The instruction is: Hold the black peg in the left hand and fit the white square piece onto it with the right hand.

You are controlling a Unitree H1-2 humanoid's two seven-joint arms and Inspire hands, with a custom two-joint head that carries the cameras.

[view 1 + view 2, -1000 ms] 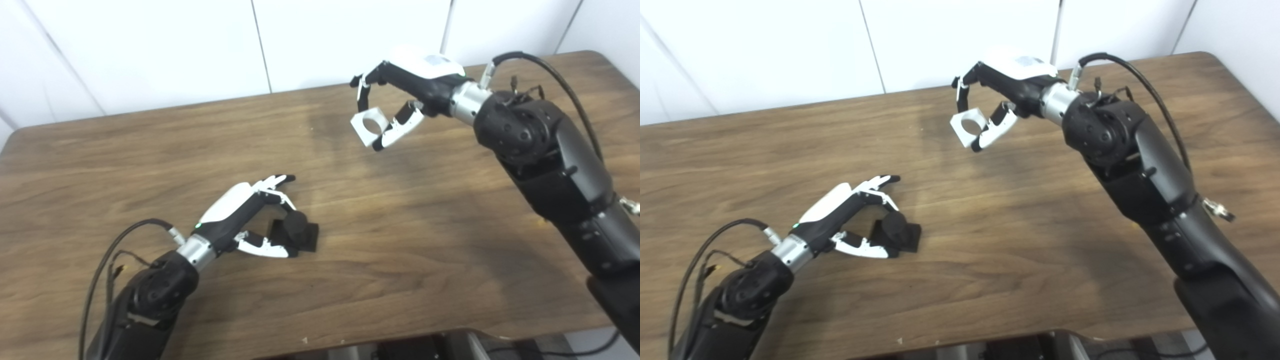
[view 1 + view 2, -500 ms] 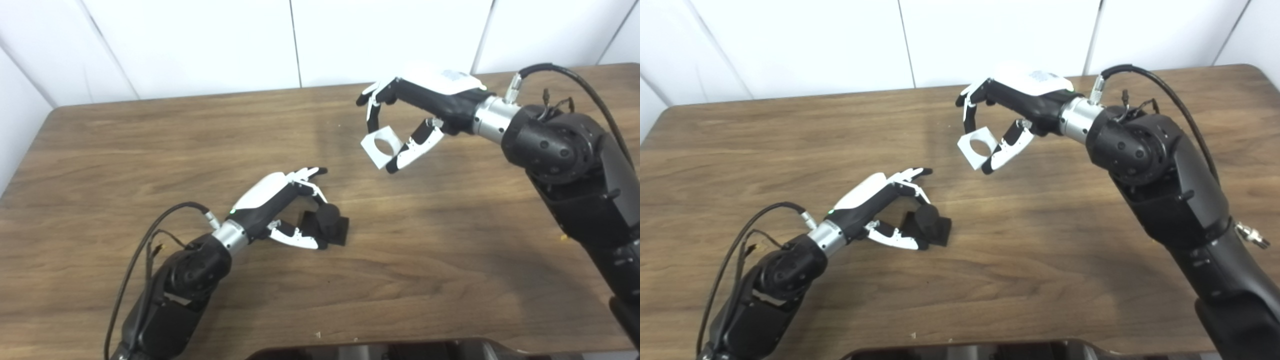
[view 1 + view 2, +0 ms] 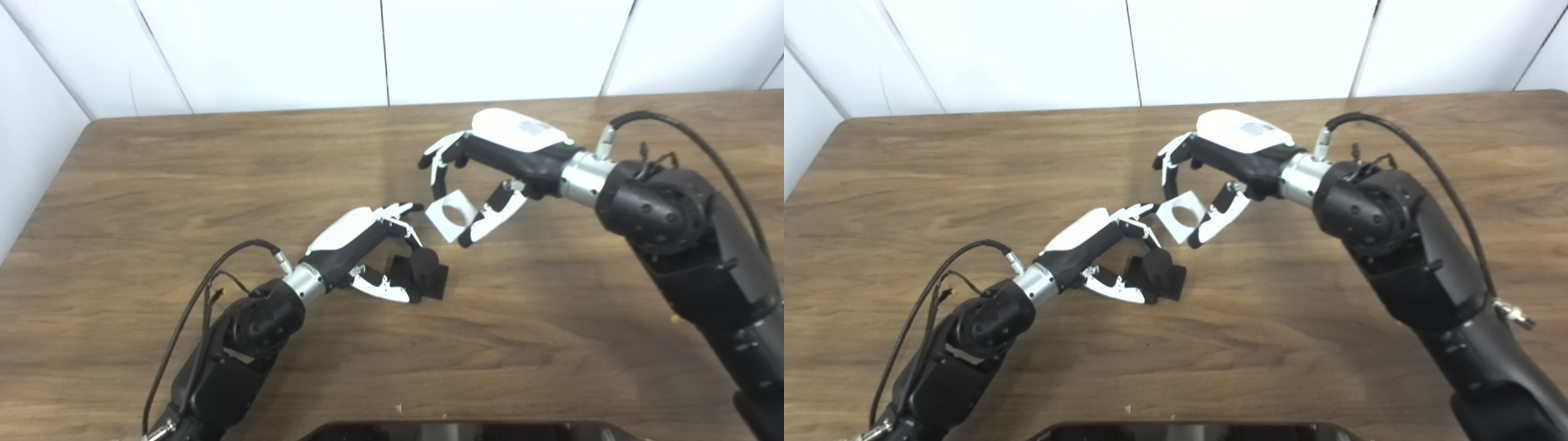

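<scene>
Left eye view: the left hand cups the black peg on the table, fingers seemingly touching it. Right eye view: the right hand pinches the white square piece aloft, above the peg.

Bare wooden table lies open to the right of the black peg. The left hand closes in the peg's left side, fingers arched above it. The white square piece, held in the right hand, hangs just above and to the peg's right.
</scene>
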